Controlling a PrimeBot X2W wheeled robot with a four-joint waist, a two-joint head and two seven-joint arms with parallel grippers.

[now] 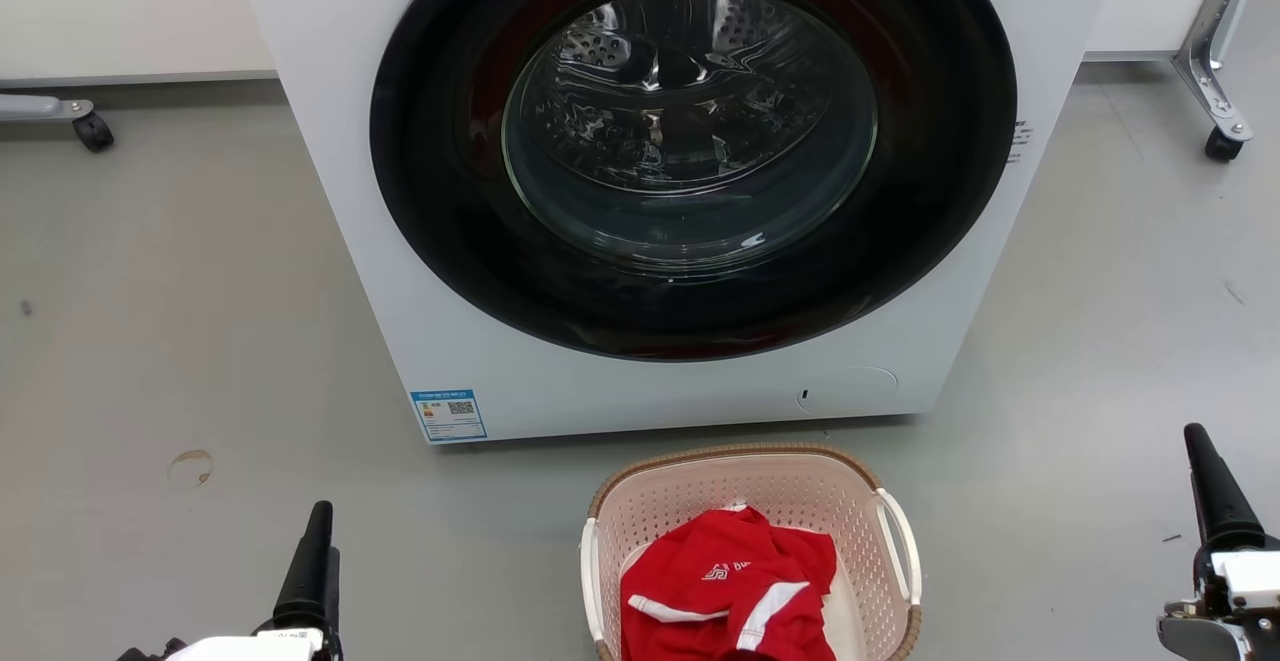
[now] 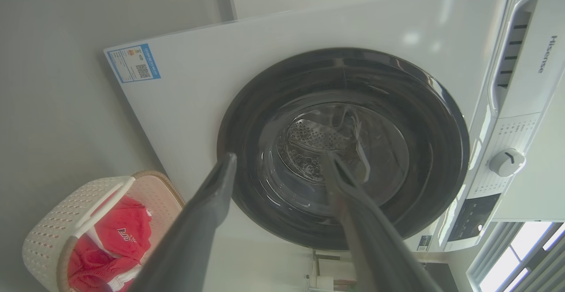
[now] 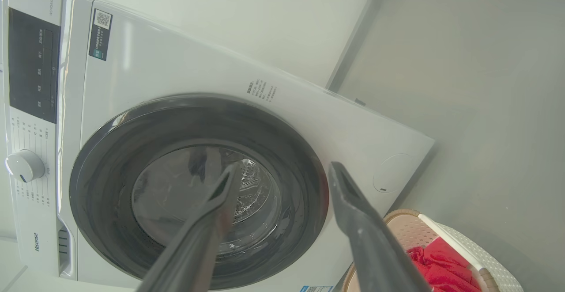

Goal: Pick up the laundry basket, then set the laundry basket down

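The grey floor (image 1: pixel 150 341) is the biggest thing I see, and the white washing machine (image 1: pixel 400 291) stands on it with its round dark door (image 1: pixel 690 151) facing me; just in front of the machine, low in the middle of my head view, the laundry basket (image 1: pixel 690 503) sits on the floor; its near end is cut off by the edge of the picture (so I cannot tell which way its long side runs); a red shirt (image 1: pixel 730 581) lies inside it; the left handle (image 1: pixel 590 581) is on my left side and the right handle (image 1: pixel 900 541) on my right, which I think suits a lift with both arms. The basket lies between the left gripper (image 1: pixel 318 521) and the right gripper (image 1: pixel 1200 446), lower than they point, so I judge both must come in and down to reach it; neither looks much nearer than the other; both are well apart from the basket, each pointing up toward the machine; in the wrist views the fingers (image 2: pixel 212 195) of each are spread apart and hold nothing.
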